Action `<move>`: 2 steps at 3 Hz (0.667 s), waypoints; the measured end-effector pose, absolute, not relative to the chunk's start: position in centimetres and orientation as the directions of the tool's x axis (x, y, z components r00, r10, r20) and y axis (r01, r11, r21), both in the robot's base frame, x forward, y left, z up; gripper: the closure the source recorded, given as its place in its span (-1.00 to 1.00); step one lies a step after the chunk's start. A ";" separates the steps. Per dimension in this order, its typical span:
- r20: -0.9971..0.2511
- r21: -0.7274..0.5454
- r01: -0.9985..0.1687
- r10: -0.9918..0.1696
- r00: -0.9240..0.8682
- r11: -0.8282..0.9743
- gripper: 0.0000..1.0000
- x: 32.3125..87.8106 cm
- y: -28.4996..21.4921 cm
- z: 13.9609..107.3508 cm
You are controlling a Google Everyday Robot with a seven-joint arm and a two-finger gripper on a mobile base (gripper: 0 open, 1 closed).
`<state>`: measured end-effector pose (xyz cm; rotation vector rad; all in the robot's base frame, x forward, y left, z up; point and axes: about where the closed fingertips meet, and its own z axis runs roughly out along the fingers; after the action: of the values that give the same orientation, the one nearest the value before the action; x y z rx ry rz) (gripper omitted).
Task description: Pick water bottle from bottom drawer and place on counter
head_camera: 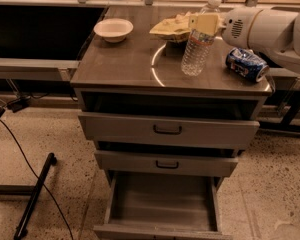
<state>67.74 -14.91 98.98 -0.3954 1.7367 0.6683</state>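
Nearest the camera the bottom drawer (160,201) stands pulled well out, its plain grey interior bare; the task's thing is not in it. Above it the middle drawer (167,163) sits out only a little, and the top drawer (167,130) further than that.

Beyond them lies the counter (125,64); over its right half is the water bottle (196,46), leaning with its white cap toward the back and its base at or just above the surface; whether the base touches cannot be told. The gripper (205,24) reaches in from the right on the white arm (270,24); its fingers are clamped on the bottle's shoulder, one pale yellow pad (206,21) showing across the front.

Just right of the bottle a blue soda can (246,64) lies on its side; behind the bottle sits a crumpled yellow bag (172,28); farther left is a white bowl (113,29).

The step in hand looks to be the setting-down, late in the task. To do it well the bottle should be brought upright first, so the base meets the counter flat; it should be lowered until the surface takes the weight; only then should the fingers part. A light, ribbed bottle tips easily, so the gripper should draw off without brushing the cap, and the landing spot should stay apart from the can.
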 end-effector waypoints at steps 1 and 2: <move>-0.969 0.187 -0.589 0.050 -0.241 0.786 1.00 68.4 -14.6 97.8; -0.968 0.142 -0.600 -0.016 -0.250 0.787 0.46 69.1 -14.0 96.0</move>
<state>69.06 -14.02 96.04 -0.4816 1.7527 0.5925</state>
